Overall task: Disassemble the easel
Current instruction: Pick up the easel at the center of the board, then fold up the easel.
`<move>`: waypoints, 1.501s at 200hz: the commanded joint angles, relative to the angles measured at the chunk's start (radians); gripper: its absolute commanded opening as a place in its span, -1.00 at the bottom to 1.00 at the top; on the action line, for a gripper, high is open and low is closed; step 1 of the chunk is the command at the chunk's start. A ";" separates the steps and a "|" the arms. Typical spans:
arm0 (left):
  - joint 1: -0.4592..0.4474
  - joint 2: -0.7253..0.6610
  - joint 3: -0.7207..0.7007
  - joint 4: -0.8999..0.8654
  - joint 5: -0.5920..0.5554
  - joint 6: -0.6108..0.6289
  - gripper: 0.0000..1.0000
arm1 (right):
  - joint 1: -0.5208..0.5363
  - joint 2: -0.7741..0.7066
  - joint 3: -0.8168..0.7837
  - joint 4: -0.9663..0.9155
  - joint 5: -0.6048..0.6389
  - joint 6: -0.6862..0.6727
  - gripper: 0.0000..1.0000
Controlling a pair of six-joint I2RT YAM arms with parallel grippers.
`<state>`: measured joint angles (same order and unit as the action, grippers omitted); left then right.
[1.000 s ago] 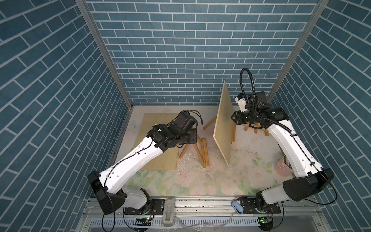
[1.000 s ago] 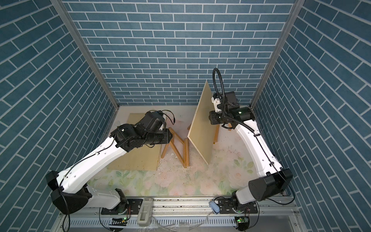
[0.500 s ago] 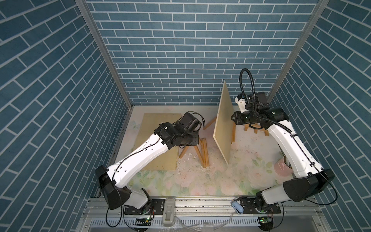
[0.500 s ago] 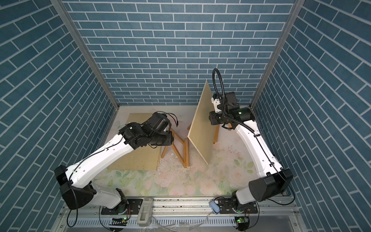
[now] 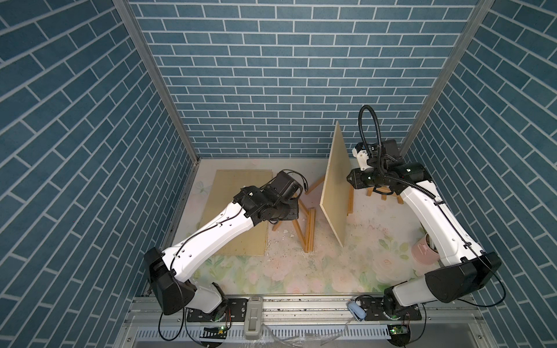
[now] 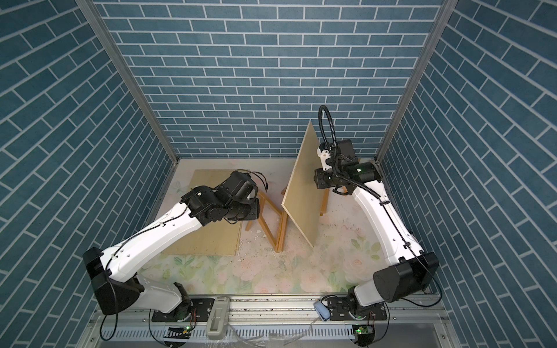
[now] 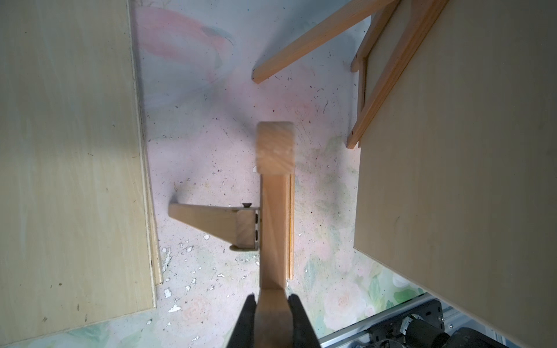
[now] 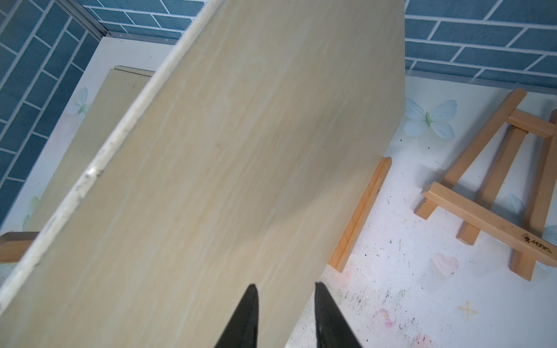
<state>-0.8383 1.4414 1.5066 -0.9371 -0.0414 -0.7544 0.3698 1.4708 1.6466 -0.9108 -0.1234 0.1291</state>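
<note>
The wooden easel (image 5: 303,224) stands on the floral table (image 5: 271,277) just beside the upright board (image 5: 336,186), on the face turned toward the left arm. In both top views its legs splay into a zigzag that ends near the board's lower corner. In the left wrist view the left gripper (image 7: 272,298) is clamped on the easel's upper bar. Its two black fingers (image 7: 248,315) press opposite sides of the bar, which runs straight out past the fingertips to a blurred cut end. A hinged rear leg (image 7: 211,221) branches off sideways beyond the tips.

The board stands tilted on edge. On the side of the board away from the easel, the right gripper (image 8: 286,286) is at its broad face. In its wrist view one finger lies over the board's face and the other just past the edge, so I cannot tell whether it clamps the board.

Flat boards (image 5: 230,184) lie stacked well apart from the upright board, beyond the easel. A small second easel (image 8: 482,211) lies flat behind the board, a loose wooden strip (image 8: 360,215) rests at the board's foot, and a pink cup (image 5: 421,252) stands well apart from it under the right arm.
</note>
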 commanded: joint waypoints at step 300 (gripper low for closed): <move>0.107 -0.018 0.664 -0.528 0.424 0.452 -1.00 | 0.409 -0.184 0.006 0.116 -0.475 -0.353 -0.28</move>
<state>-0.7326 1.4311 2.1448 -1.5043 0.3214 -0.3141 0.7471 1.2739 1.6447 -0.7715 -0.6548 -0.1566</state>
